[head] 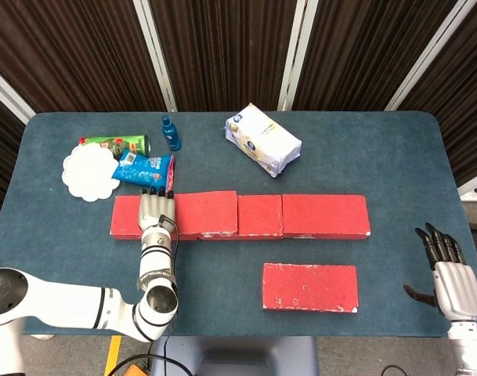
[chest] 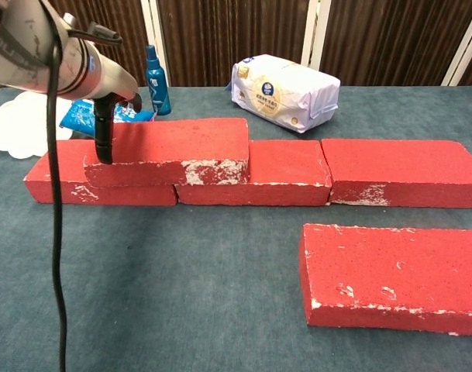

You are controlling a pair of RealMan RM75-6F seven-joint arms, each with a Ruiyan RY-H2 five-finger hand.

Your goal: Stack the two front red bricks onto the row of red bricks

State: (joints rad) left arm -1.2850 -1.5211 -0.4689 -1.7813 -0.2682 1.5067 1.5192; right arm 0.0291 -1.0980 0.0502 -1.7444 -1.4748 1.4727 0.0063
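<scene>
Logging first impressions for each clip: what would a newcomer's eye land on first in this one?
Probably the row of red bricks across the middle of the table, with a stacked brick already lying on its left end. The left hand hovers over that stacked brick's left edge. One loose brick lies alone in front, right of centre, while the right hand waits open at the table's right edge.

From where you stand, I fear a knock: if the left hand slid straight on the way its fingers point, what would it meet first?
Probably the blue snack packet just beyond the left hand, which lies over the stacked brick; heights are unclear, so it might pass above.
</scene>
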